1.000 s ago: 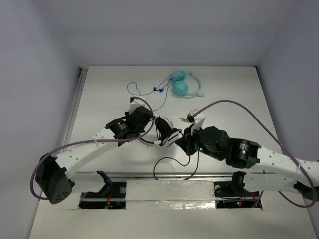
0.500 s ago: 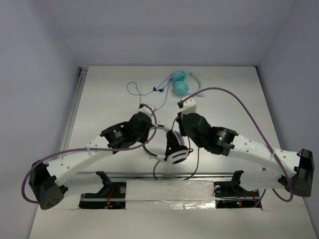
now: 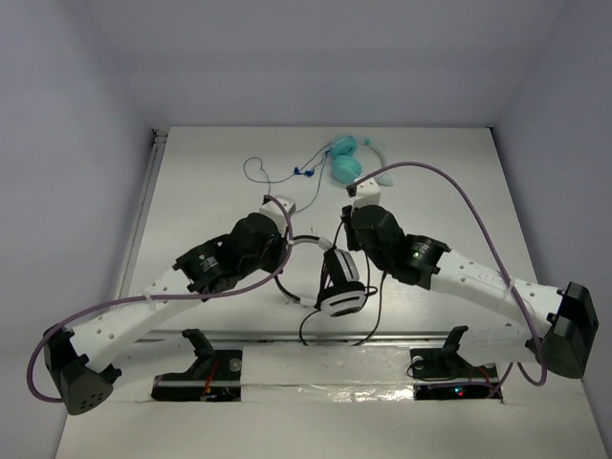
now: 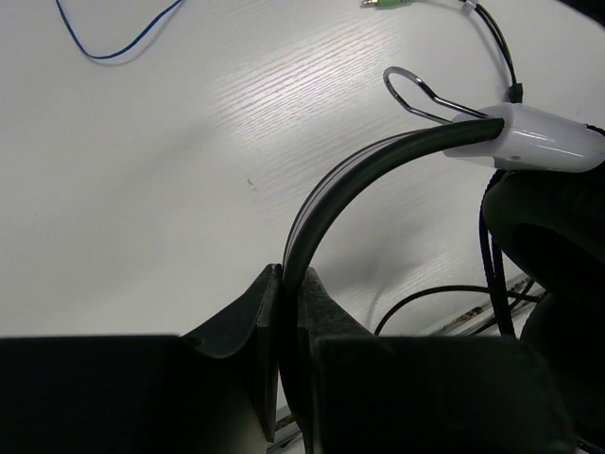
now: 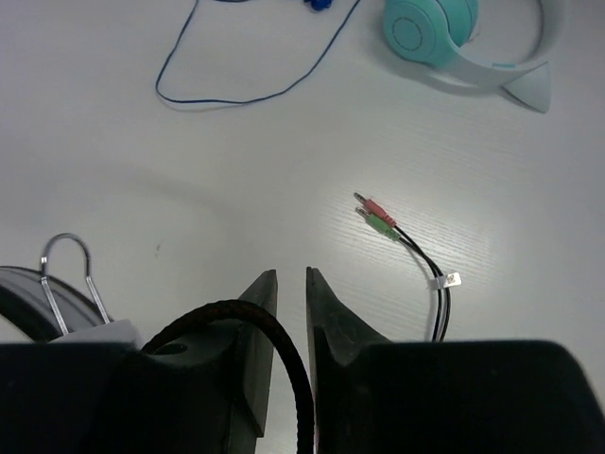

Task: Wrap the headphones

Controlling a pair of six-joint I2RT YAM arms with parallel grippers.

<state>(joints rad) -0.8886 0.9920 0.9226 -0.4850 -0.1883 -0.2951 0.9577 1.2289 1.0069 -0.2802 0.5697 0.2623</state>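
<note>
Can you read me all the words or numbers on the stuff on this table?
No words, brands or numbers can be read anywhere in these views.
The headphones: no writing shows.
The teal headphones: no writing shows.
The small white tag on the thin black cable: too small to tell if anything is printed on it.

The headphones (image 4: pixel 539 142) run off the left wrist view's right edge, 1 earcup mostly cut; the teal headphones (image 5: pixel 425 28) are clipped by the right wrist view's top.
</note>
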